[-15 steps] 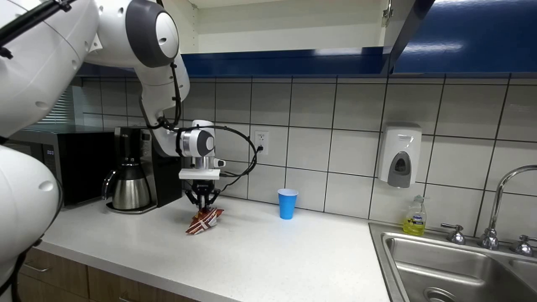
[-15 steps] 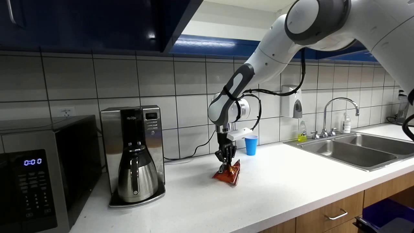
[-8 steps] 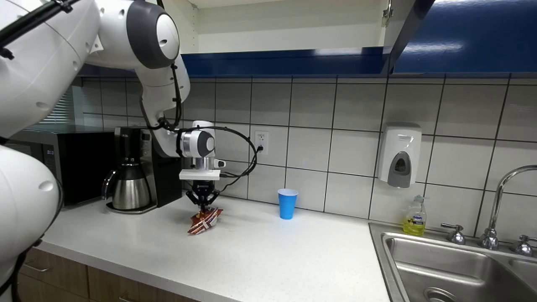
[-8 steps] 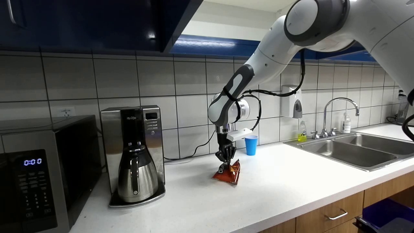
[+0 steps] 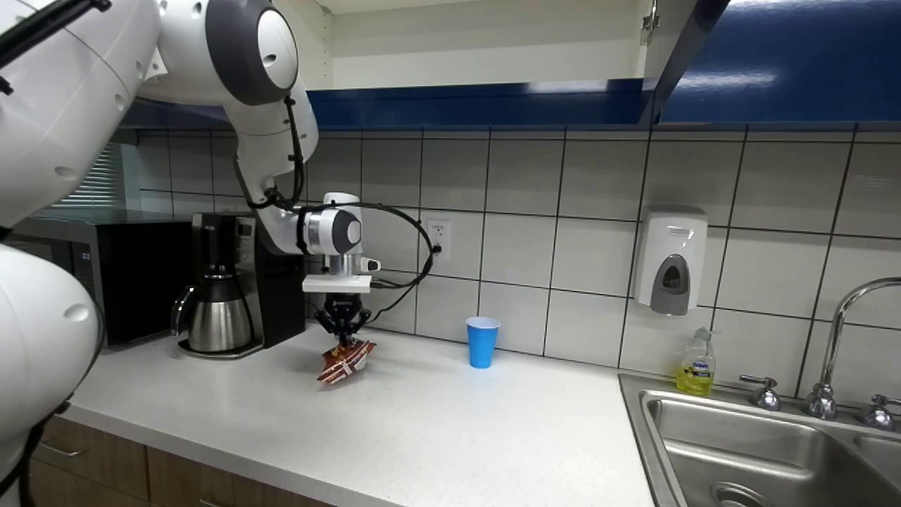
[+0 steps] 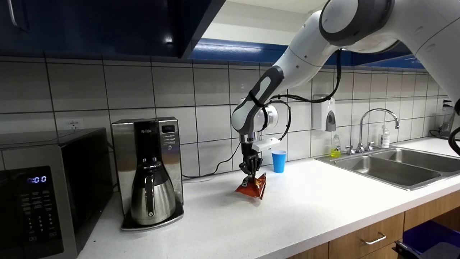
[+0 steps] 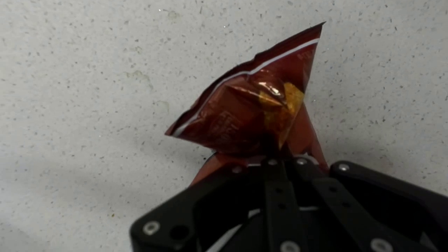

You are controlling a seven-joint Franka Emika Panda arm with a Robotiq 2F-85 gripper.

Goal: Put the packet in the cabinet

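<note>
Lift the packet (image 5: 345,365) smoothly, pinched tight at a gathered fold by the narrow-set gripper (image 5: 344,342) and hanging just above the counter (image 5: 493,426), left of centre in the lower half of an exterior view. Hold the squeeze firm and avoid jerks, given slick, puffy film likely to slip. Rise past the blue lower edge of the open cabinet (image 5: 486,53), at the top of the same frame, before moving in, allowing for loose corners below the grip. Treat the cabinet's floor as unseen, hidden above that edge, and its top as cut off in both exterior views. Cannot make out the contact itself or the depth of the bite, lost in folds at the bottom of the wrist view.
</note>
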